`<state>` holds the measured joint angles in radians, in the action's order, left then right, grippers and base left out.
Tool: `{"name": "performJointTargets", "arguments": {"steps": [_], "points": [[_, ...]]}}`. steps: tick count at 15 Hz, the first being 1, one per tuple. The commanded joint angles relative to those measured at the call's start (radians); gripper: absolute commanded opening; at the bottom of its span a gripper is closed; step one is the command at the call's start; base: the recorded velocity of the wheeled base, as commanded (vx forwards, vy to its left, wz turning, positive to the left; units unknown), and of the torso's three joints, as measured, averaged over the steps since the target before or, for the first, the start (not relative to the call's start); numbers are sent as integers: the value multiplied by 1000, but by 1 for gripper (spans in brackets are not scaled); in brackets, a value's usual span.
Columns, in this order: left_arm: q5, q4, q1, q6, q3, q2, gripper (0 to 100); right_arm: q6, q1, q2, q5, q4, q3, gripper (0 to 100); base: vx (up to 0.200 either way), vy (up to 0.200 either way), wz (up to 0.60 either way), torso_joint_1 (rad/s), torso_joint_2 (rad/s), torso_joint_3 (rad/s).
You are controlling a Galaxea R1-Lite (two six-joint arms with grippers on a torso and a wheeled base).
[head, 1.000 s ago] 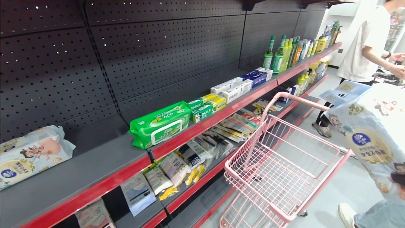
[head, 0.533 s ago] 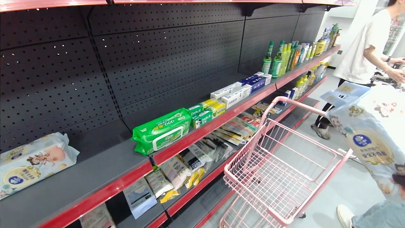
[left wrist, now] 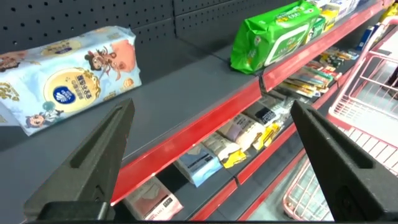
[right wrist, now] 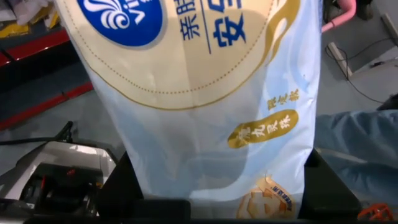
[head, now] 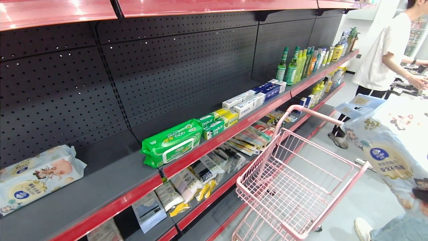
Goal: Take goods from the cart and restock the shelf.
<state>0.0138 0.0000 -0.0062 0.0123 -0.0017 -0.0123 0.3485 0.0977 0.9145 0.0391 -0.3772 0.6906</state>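
Observation:
A large blue-and-white cartoon-printed pack [head: 391,150] hangs at the right, above the floor beside the pink cart [head: 334,197]. My right gripper [right wrist: 217,196] is shut on this pack [right wrist: 205,93], with one finger on each side of its lower part. A matching pack [head: 36,177] lies at the left end of the grey shelf board [head: 100,187]. My left gripper [left wrist: 211,155] is open with nothing between its fingers [left wrist: 93,162], out in front of that shelf's red edge [left wrist: 205,118]. Beyond it I see the matching pack [left wrist: 68,78] and a green wipes pack [left wrist: 277,34].
The green wipes pack [head: 170,142] lies mid-shelf, with toothpaste boxes [head: 217,120] and bottles [head: 297,63] farther right. Between the two packs the shelf board is bare. The lower shelf [head: 197,174] holds small packets. A red shelf [head: 200,6] runs overhead.
The head camera has tilted up, so the whole picture has shifted down and the upper red shelf has come into view. The held pack and the cart keep their places.

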Motion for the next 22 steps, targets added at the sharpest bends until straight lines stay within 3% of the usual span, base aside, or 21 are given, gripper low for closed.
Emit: {"name": "performJointTargets", "arguments": {"steps": [1, 4, 22], "points": [[0, 0, 0, 0, 0, 0, 100, 7, -1, 6, 1, 1, -3, 0, 0, 0, 600, 95, -188, -100], [0, 0, 0, 0, 0, 0, 100, 46, -1, 0, 1, 6, -2, 0, 0, 0, 0, 59, -111, -62], [0, 0, 0, 0, 0, 3, 100, 47, -1, -8, 1, 6, -16, 0, 0, 0, 600, 4, 0, 4]]}}
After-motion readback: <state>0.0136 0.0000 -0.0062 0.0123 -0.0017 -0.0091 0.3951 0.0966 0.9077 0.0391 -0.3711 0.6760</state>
